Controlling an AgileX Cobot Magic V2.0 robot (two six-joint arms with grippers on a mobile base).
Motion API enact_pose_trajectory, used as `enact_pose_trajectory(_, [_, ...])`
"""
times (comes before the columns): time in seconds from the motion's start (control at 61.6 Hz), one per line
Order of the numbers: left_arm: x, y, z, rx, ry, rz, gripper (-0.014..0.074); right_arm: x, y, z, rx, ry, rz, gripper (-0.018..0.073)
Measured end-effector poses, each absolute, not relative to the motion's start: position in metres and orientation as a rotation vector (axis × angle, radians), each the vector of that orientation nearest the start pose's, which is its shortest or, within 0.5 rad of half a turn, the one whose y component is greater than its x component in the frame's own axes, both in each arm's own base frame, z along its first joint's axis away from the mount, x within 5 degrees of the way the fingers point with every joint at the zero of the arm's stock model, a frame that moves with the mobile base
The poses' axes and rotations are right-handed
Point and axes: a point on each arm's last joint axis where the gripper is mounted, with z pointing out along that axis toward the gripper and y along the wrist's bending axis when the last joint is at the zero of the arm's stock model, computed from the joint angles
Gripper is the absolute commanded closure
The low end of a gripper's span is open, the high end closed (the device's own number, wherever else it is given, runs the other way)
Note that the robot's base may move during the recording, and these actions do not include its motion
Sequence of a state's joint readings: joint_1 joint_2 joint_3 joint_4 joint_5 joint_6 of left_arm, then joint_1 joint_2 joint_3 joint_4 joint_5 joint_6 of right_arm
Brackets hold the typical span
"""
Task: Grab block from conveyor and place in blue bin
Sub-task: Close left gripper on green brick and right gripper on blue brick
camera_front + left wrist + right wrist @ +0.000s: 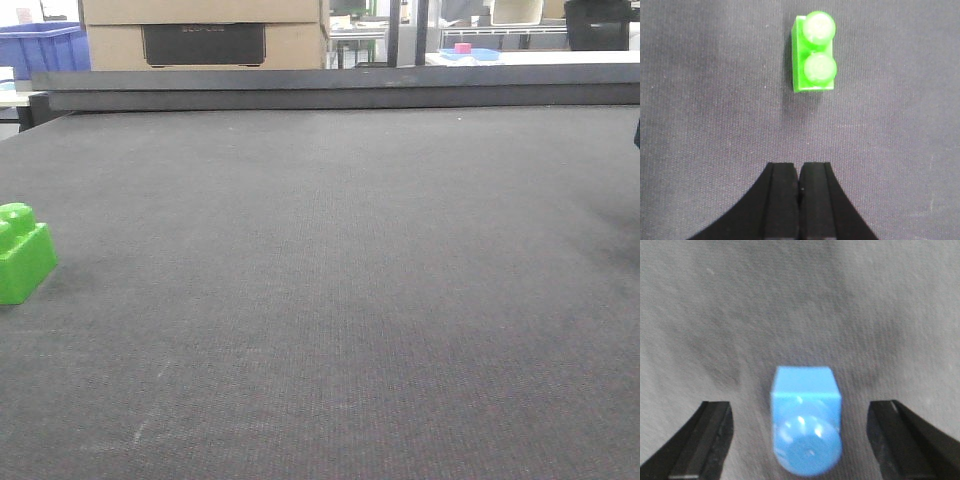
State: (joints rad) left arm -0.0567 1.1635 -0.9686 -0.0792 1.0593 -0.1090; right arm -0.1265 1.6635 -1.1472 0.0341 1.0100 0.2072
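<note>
You had the left gripper (799, 172) closed tight on nothing, and the green block (813, 52) sat studs-up on the conveyor (700, 100) a little ahead of it, not touching. Your right gripper (800, 412) stood wide open with a blue block (806, 390) between its fingers (710, 440), touching neither.
</note>
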Motion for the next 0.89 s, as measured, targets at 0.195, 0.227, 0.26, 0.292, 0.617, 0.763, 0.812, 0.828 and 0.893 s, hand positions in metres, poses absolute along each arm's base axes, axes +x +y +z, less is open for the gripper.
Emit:
enact_pose_trajectory(0.195, [0.21,-0.018,0.309,-0.105,2.74,-0.152,0.0707,0.31,-0.037,0.218,0.519,2.945,0.047,0.0126])
enact_pose_trajectory(0.227, [0.21,-0.018,0.309,-0.105,2.74,-0.152,0.0707,0.31,-0.037,0.217,0.518,2.944,0.045,0.0126])
enact_pose_trajectory(0.26, [0.21,-0.018,0.309,-0.105,2.74,-0.152,0.0707,0.31,-0.038,0.216,0.516,2.942,0.042,0.0126])
enact_pose_trajectory(0.292, [0.21,-0.018,0.309,-0.105,2.74,-0.152,0.0707,0.31,-0.038,0.216,0.512,2.938,0.042,0.0127])
enact_pose_trajectory(0.617, [0.21,-0.018,0.309,-0.105,2.74,-0.152,0.0707,0.311,-0.038,0.216,0.499,2.929,0.039,0.0421])
enact_pose_trajectory(0.763, [0.216,-0.019,0.31,-0.122,2.755,-0.157,0.0707,0.308,-0.037,0.215,0.504,2.963,0.038,0.0723])
enact_pose_trajectory(0.812, [0.221,-0.019,0.311,-0.126,2.764,-0.159,0.0707,0.307,-0.037,0.215,0.505,2.97,0.038,0.0721])
enact_pose_trajectory(0.828, [0.223,-0.019,0.312,-0.126,2.767,-0.159,0.0707,0.307,-0.037,0.216,0.505,2.97,0.038,0.0721])
enact_pose_trajectory(0.893, [0.233,-0.02,0.315,-0.126,2.767,-0.159,0.0707,0.307,-0.037,0.216,0.506,2.976,0.037,0.0721])
